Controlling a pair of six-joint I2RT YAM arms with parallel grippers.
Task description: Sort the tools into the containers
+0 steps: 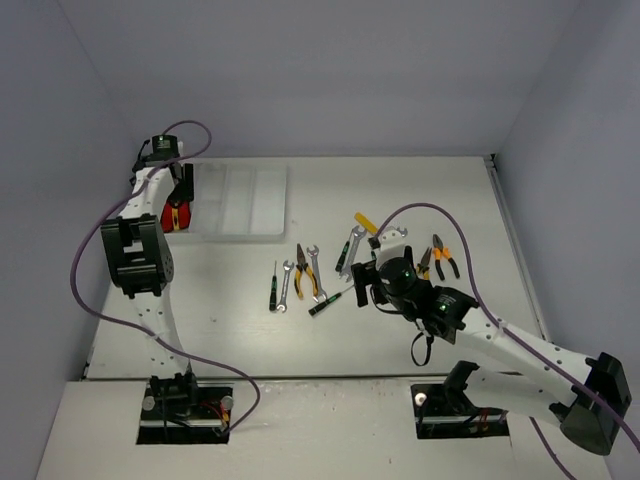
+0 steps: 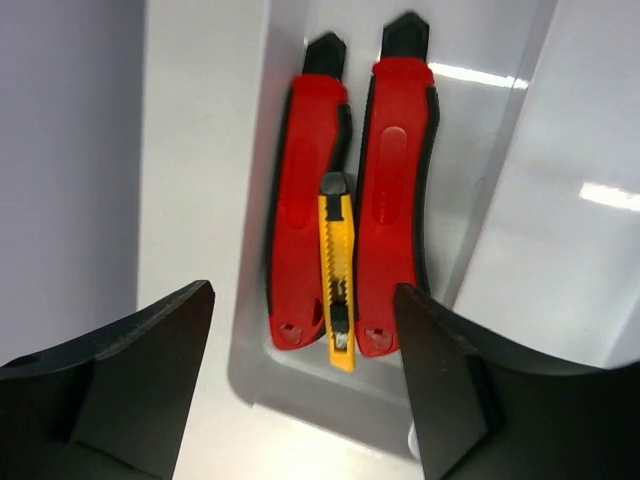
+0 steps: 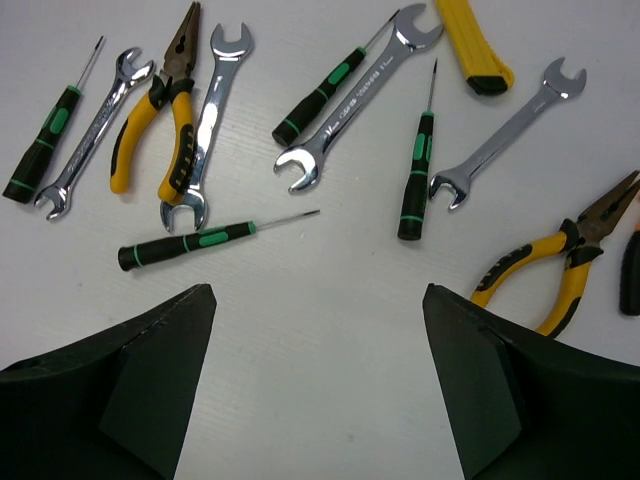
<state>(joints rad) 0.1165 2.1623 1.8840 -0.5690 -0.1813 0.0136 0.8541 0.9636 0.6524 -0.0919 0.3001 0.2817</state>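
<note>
1. The left gripper (image 2: 303, 300) hangs with jaws spread and empty over the end compartment of the tray (image 1: 255, 195). There, two red knives (image 2: 303, 210) flank a small yellow knife (image 2: 338, 280). It should rise straight up, clear of the wall.
2. The right gripper (image 3: 315, 295), jaws also apart, hovers over loose tools on the table (image 3: 320, 350). The green-banded screwdriver (image 3: 210, 240) lies nearest and is best pinched across its handle.

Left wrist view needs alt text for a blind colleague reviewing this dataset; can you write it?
A small yellow utility knife lies between two red utility knives in one compartment of the white tray. The left gripper hovers above them, jaws open, holding nothing.
</note>
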